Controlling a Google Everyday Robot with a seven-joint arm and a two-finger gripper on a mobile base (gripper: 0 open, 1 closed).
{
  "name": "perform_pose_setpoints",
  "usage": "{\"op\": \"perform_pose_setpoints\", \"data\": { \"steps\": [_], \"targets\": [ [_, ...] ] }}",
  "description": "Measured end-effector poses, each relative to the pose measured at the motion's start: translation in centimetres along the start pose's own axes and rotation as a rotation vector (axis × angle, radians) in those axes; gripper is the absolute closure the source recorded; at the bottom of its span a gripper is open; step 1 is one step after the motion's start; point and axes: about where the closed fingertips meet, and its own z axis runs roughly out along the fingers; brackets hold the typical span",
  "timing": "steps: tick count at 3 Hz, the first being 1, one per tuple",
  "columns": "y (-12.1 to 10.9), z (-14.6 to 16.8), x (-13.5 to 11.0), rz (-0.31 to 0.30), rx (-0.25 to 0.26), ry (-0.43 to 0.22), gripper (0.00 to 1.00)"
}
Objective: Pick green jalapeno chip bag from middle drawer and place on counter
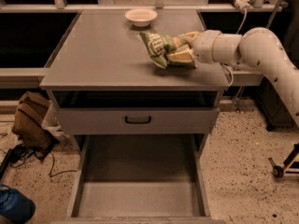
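Camera view: the gripper [186,46] is clamped on the bag [161,45], right side of the counter [98,55]. The bag appears to touch the surface, though I cannot confirm contact. I would lower until it lies flat, then release, well inside the edge. Count: one bag, one bowl [141,17], one drawer [140,195] pulled out.
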Motion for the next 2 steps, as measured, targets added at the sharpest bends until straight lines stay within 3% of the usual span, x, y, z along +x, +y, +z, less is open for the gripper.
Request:
{"op": "perform_pose_setpoints", "data": {
  "steps": [1, 2],
  "targets": [
    [1.08, 0.52, 1.55, 0.061, -0.087, 0.025, 1.0],
    [1.47, 0.55, 1.62, 0.062, -0.102, 0.028, 1.0]
  ]
}}
